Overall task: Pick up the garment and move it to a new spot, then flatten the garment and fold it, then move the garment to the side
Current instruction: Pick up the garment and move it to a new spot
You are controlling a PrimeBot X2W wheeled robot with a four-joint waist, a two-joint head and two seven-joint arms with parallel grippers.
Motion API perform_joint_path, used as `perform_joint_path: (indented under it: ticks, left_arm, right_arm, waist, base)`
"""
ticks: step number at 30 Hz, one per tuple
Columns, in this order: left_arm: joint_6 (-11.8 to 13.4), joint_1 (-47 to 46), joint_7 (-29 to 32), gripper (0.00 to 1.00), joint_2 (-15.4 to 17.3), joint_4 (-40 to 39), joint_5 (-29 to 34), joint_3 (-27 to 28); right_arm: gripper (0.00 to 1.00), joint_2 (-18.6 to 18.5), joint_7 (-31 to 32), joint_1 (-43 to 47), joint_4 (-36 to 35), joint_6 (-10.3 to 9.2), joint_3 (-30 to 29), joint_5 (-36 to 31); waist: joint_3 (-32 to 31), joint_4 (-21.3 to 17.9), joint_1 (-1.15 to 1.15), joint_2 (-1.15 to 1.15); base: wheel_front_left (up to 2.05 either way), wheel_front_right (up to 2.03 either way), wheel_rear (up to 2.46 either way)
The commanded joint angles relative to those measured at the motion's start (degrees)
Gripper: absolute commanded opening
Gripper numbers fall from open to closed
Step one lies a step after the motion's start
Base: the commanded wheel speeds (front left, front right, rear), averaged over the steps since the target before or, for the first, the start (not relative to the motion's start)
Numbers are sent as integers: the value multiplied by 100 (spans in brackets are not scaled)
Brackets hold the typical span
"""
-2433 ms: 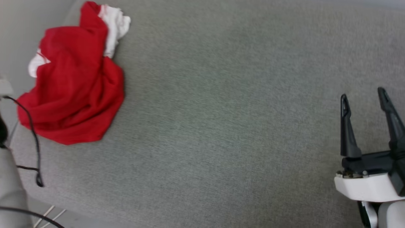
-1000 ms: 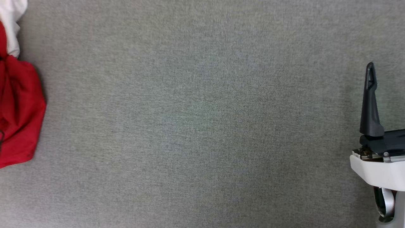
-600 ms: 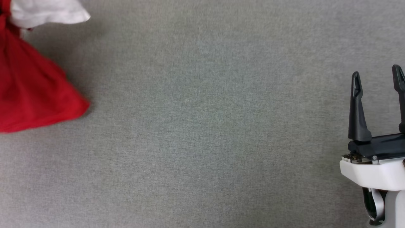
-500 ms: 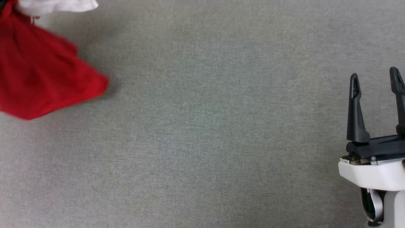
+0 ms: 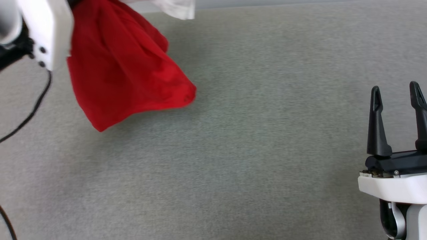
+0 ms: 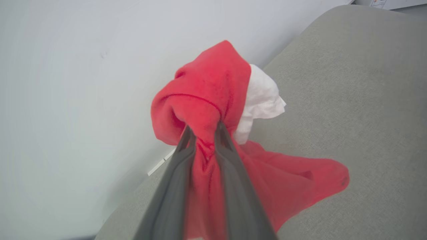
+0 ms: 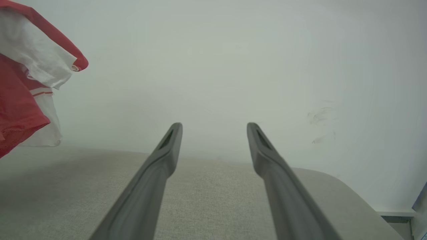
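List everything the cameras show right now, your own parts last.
garment: one, red with white sleeves, bunched and hanging at the upper left of the head view, low corner near the surface
surface: one, grey woven fabric, spread below both arms
wall: one, pale, behind the surface
cable: one, black, left edge of the head view
left arm: one, white, top left of the head view
left gripper: one, dark fingers shut on the garment
right gripper: one, dark fingers apart and holding nothing, lower right of the head view
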Motion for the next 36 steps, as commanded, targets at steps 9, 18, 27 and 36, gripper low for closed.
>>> perform_joint_path:
  ticks: [9,18,27,36]
  left_arm:
    - [1,-257,27,0,-616,-575,98,-858]
    - [1,592,-511,0,-1435,-161,126,-2326]
    - [1,1662,-741,0,-2048,777,197,-2848]
    - [1,1766,-1868,100,-2521,1347,591,-2806]
  right_arm:
    - [100,14,-12,13,40,-2,-24,214]
    - [100,14,-12,-75,58,-2,7,275]
    - [100,14,-12,-84,120,-2,50,269]
    - [100,14,-12,43,234,-2,59,162]
  waist:
    - [-7,-697,1,0]
    - [247,-1037,1,0]
    - [459,-1069,1,0]
    - [142,-856,1,0]
  base:
    - [0,0,0]
    - [0,0,0]
    - [0,0,0]
    - [0,0,0]
